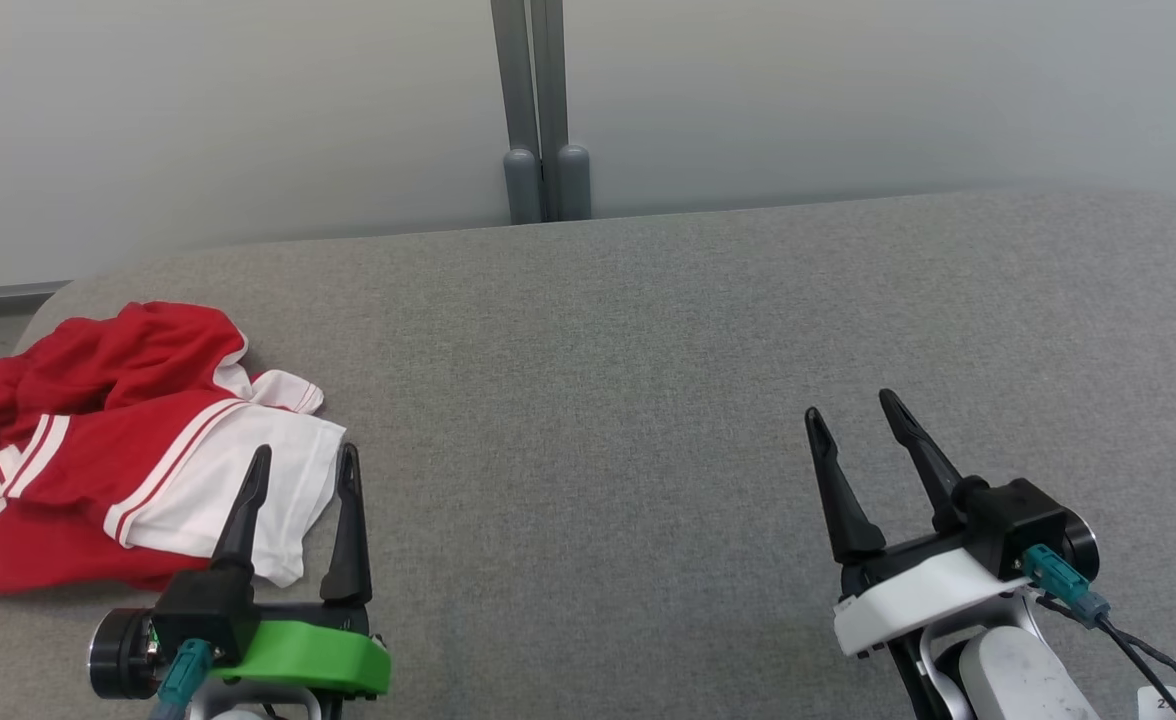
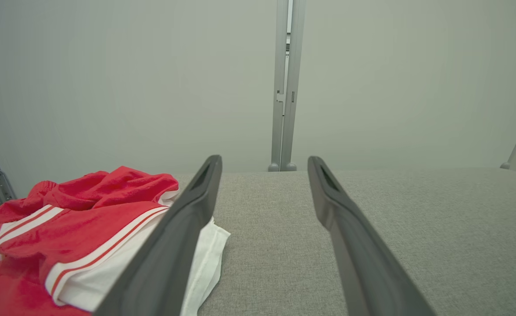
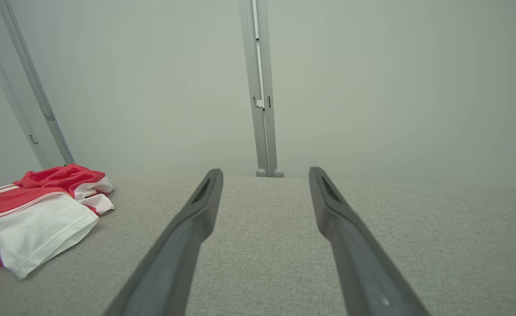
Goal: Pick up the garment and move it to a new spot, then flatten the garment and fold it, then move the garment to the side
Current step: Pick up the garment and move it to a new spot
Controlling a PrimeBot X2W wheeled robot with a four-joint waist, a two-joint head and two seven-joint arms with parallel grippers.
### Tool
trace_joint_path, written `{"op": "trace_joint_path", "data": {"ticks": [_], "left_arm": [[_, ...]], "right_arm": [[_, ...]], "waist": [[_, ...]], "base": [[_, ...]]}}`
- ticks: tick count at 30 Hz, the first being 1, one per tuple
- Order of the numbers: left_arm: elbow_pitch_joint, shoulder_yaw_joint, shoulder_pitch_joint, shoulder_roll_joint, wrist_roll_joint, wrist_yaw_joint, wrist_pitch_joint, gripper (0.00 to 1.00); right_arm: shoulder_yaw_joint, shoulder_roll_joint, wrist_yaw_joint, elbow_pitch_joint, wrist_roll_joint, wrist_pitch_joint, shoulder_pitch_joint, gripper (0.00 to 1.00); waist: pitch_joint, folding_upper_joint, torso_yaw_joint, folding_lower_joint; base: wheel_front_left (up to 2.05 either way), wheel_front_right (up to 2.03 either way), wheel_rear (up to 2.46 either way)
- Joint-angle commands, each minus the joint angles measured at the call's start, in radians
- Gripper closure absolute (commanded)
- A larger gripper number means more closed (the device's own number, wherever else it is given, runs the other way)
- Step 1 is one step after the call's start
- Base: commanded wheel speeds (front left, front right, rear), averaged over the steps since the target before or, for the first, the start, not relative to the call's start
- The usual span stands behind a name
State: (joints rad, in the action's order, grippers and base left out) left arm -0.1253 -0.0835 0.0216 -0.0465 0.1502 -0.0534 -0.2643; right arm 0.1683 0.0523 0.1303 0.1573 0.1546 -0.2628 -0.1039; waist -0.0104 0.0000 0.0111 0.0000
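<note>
From the head view, the red and white garment lay crumpled at the left end of the grey cloth-covered counter, its white panel turned towards the middle. The left pincer, on its green mount, stood with its fingers spread at the garment's near right edge. One finger showed over the white cloth and the other over bare counter, though I could not tell if either touched. The right pincer was also spread and held nothing, well apart from the garment over bare counter on the right. A grey post rose against the pale wall behind.

In the left wrist view, the left pincer gaped wide, with the garment just beside and partly behind its left finger and grey counter between the fingers.

In the right wrist view, the right pincer stood spread over bare counter, and the garment lay far off to the left.
</note>
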Motion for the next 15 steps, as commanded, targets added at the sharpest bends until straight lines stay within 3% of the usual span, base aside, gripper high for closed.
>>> {"op": "trace_joint_path", "data": {"ticks": [1,15], "left_arm": [[0.003,0.002,-0.005,-0.007,0.004,0.003,0.000,0.00],[0.000,0.011,0.005,-0.007,0.012,0.002,0.000,0.00]], "right_arm": [[0.001,0.001,0.001,-0.002,0.001,-0.003,-0.004,0.00],[-0.001,0.000,0.001,-0.003,0.003,-0.003,-0.003,0.00]], "waist": [[0.000,0.0000,0.000,0.0000],[0.004,0.0000,0.006,0.0000]], "base": [[0.00,0.00,0.00],[0.00,0.00,0.00]]}}
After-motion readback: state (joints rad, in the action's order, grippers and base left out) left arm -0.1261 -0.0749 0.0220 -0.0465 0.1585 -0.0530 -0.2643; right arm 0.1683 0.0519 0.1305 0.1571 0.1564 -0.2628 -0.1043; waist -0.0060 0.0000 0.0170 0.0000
